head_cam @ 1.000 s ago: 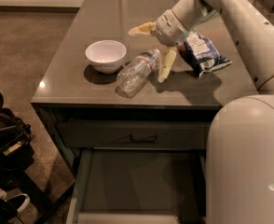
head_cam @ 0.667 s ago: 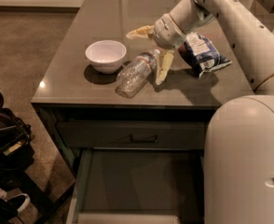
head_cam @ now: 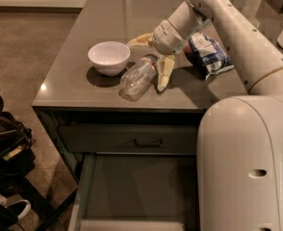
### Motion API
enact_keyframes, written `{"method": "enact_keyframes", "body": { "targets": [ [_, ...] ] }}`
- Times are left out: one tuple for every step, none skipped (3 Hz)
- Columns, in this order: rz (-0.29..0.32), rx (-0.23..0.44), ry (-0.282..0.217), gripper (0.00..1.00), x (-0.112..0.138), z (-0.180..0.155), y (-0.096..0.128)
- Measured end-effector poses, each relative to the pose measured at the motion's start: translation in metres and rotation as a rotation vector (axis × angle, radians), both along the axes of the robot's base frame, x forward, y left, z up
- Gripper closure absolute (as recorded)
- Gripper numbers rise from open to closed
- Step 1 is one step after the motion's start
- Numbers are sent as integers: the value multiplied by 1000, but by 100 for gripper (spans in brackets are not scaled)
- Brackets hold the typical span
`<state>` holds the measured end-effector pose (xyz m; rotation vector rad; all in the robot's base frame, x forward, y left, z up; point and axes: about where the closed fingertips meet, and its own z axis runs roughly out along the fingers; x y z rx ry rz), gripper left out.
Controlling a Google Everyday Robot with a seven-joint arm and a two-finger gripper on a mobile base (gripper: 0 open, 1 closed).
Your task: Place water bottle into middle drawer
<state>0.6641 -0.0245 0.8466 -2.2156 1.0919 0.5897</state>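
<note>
The small clear crinkled plastic water bottle (head_cam: 138, 77) lies on its side on the grey-brown countertop (head_cam: 74, 81), its base toward the front edge and its neck pointing back and to the right. From my remote station I see it resting just beside the round white bowl (head_cam: 109, 57), which stands upright to its left; I cannot tell whether the two touch.

The gripper (head_cam: 152, 57) is at the bottle's neck end, low over the counter. Its two cream-coloured fingers (head_cam: 164, 73) are spread wide: one reaches toward the bowl behind the bottle, the other points down to the counter at the bottle's right side. The neck lies between them and nothing is grasped.

Right of the gripper, partly behind the white arm (head_cam: 228, 28), lies a blue-and-white snack bag (head_cam: 208, 54).

Below the counter, the top wide drawer (head_cam: 108, 139) with a small dark bar handle (head_cam: 148, 142) is closed. Beneath it the wide dark grey-green middle drawer (head_cam: 132, 191) is pulled out, its flat interior showing. The bottle is well apart from it, up on the counter.

The robot's white body (head_cam: 242, 167) fills the lower right. Dark bags (head_cam: 6, 148) sit on the floor at left.
</note>
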Motion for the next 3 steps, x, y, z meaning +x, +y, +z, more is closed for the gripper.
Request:
{"method": "enact_keyframes", "body": {
  "targets": [
    [-9, -34, 56, 0, 0, -10, 2],
    [-9, -34, 56, 18, 0, -10, 2],
    [-9, -34, 56, 42, 0, -10, 2]
  ]
}}
